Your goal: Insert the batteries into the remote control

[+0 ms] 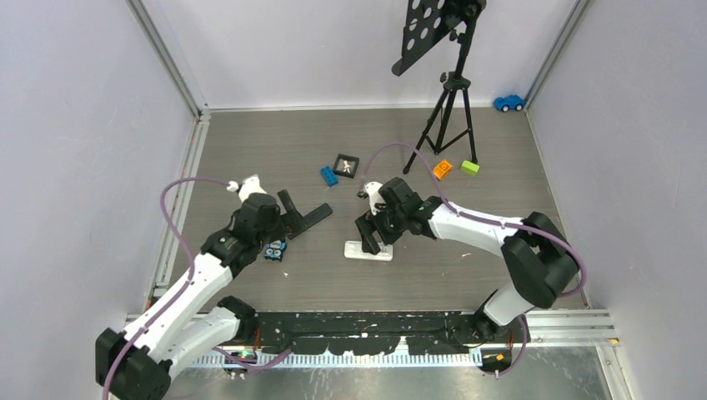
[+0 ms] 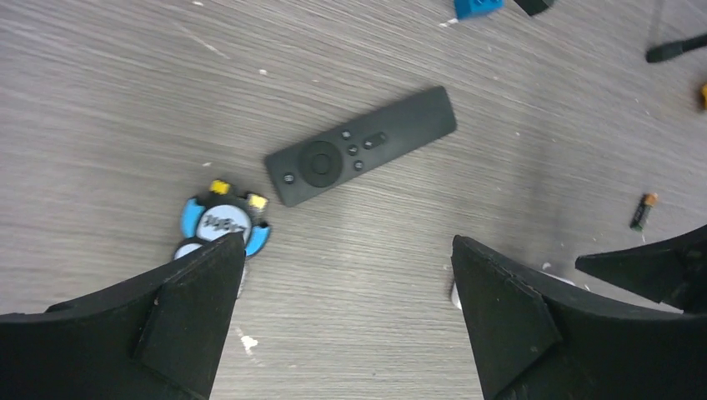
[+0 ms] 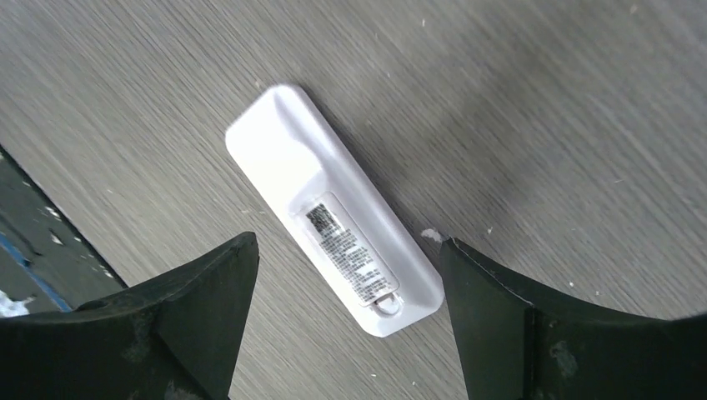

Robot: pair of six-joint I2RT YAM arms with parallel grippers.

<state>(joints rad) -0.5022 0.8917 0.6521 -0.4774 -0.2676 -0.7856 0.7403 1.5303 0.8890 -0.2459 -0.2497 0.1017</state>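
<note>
The left end effector [image 2: 346, 250] is held well above the desk [image 1: 250, 142]. Its two fingers are spread wide, and nothing is gripped between them. A round blue toy [image 2: 223, 225] is seen just beside one finger. It is not needed for the job.

Next to the toy, a black remote [image 2: 360, 157] is laid flat with its buttons up. Its back is hidden against the desk, so it cannot be told whether a battery door is there or whether it is shut. Further right, one small battery [image 2: 643, 212] is seen lying on its side, well apart from the black remote. It is not gripped by anything. No other batteries can be made out in these views.

Left of the battery, a white remote [image 3: 333, 229] is laid flat with its back up. A label is shown there, and the door over the battery space looks shut. It is probably placed this way so that the door can be reached from above. The right end effector [image 3: 346, 243] is held right over it. Its fingers are spread wide, one on each side, with nothing pinched and no touch that can be seen. It is judged that no battery is loaded yet, so the job is hardly begun.
</note>
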